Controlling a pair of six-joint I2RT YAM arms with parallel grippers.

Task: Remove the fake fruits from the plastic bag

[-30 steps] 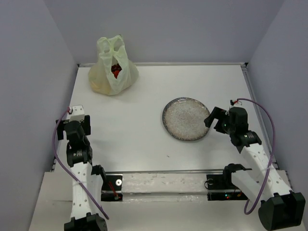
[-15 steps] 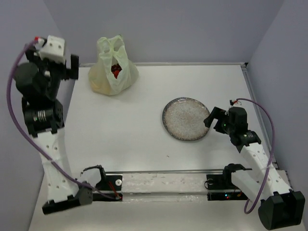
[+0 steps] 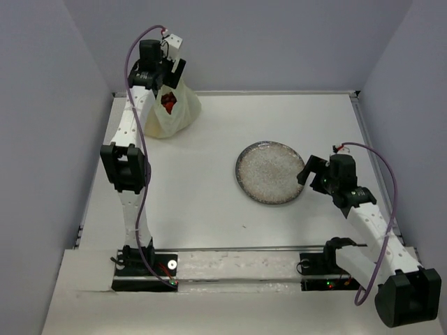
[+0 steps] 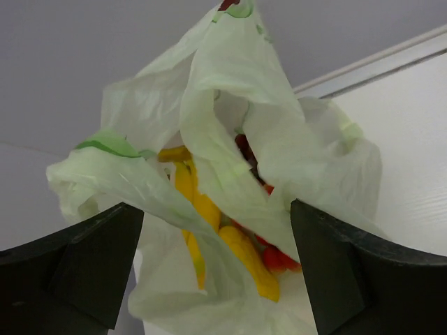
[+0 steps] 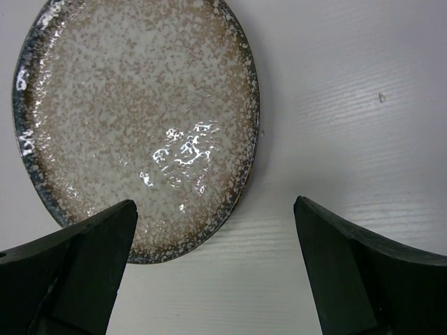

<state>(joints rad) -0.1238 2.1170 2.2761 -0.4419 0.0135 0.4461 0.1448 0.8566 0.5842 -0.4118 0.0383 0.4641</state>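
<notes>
Left claw (image 3: pixel 167 71) released, jaws straddling plastic bag (image 4: pixel 307 153) mouth. Fake fruits (image 4: pixel 241 255) inside, 12 o'clock from claw. Left arm nearer. Right claw (image 5: pixel 213 241) released by plate (image 5: pixel 105 105), 3 o'clock on desk (image 3: pixel 209 202).

Fruits (image 4: pixel 241 255) in bag (image 3: pixel 179 116), plate (image 3: pixel 271 172) right

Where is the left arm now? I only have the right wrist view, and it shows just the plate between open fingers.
Observer: The left gripper is open, right above the plastic bag in the far left corner.
Operator: Is it holding any fruit?
Observer: No. The fake fruits, yellow and red pieces, lie inside the bag.
Operator: Is the bag upright?
Observer: Yes, it stands upright near the table's far edge.
</notes>
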